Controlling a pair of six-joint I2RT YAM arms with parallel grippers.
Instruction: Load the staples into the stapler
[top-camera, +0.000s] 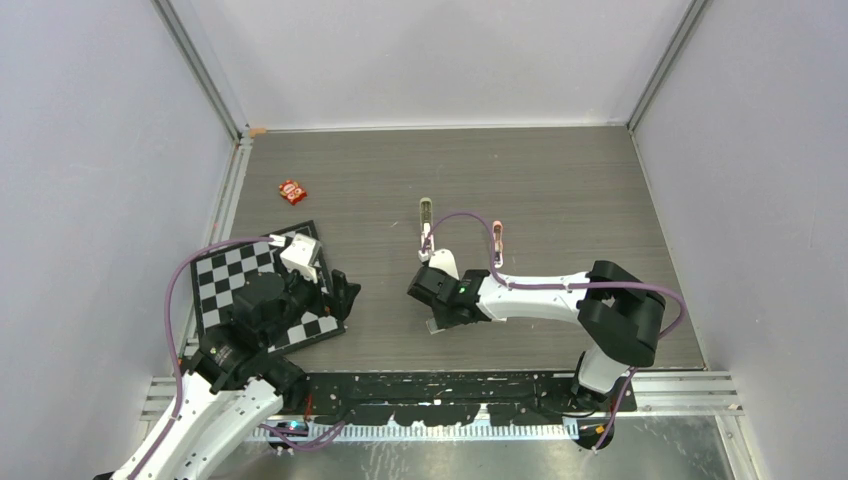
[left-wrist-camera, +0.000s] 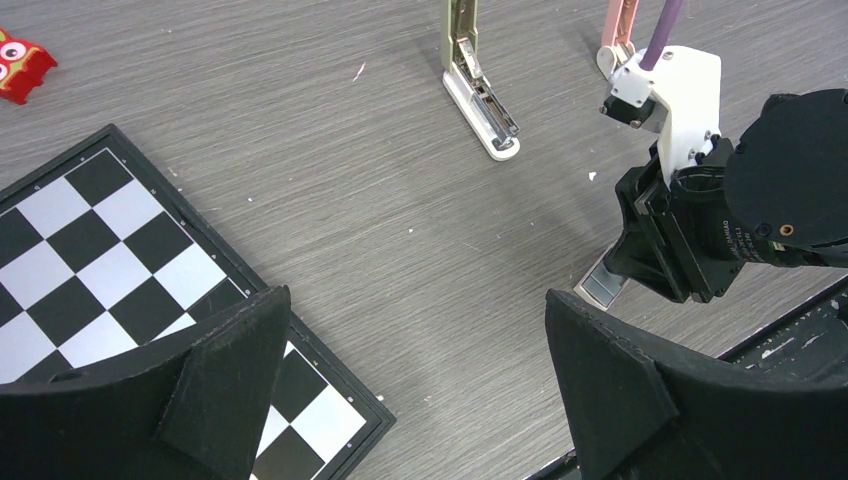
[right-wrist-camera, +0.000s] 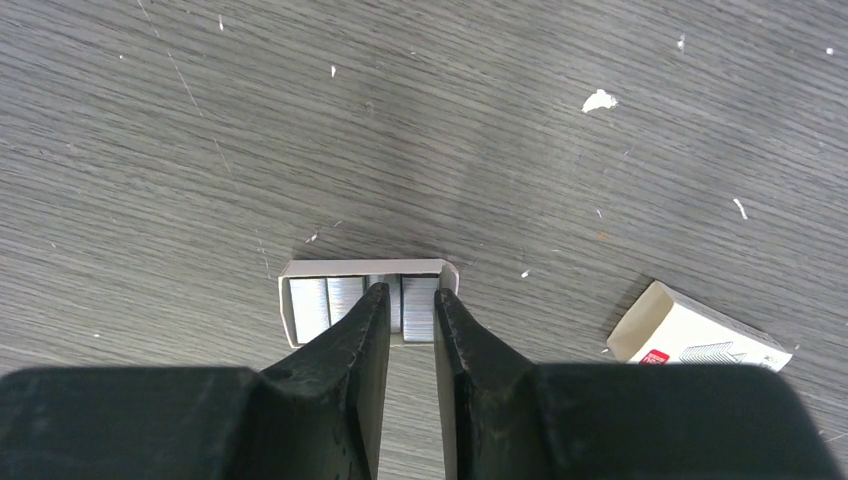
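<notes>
Step in hand: picking up the staples (right-wrist-camera: 310, 305); nothing has reached the stapler (left-wrist-camera: 480, 95) yet.
Right hand (right-wrist-camera: 408, 295): at the centre of the right wrist view, its fingers drawn close together and dipped into the tray (right-wrist-camera: 360, 267) on either side of one strip. I cannot tell whether they actually pinch it.
Left hand (left-wrist-camera: 415, 300): spread wide and holding nothing, hovering at the edge of the checkerboard (left-wrist-camera: 90, 240) in the lower left.
Staples: silvery ribbed metal strips lying side by side in a shallow, open, pale card tray on the bench (right-wrist-camera: 200, 150).
Stapler: top centre of the left wrist view, well apart from the tray. It is slim pale beige-green plastic, hinged open, with its dark metal channel facing up.
Next move, as I judge it: close firmly on one strip, lift it straight out, carry it up-frame to the stapler and lay it lengthwise in the channel.
Handling: the strip is thin and brittle and may snap or tilt.
Nearby: a white card box sleeve (right-wrist-camera: 690, 335) lies at the lower right.
Bench surface: dark grey wood grain with pale specks.
</notes>
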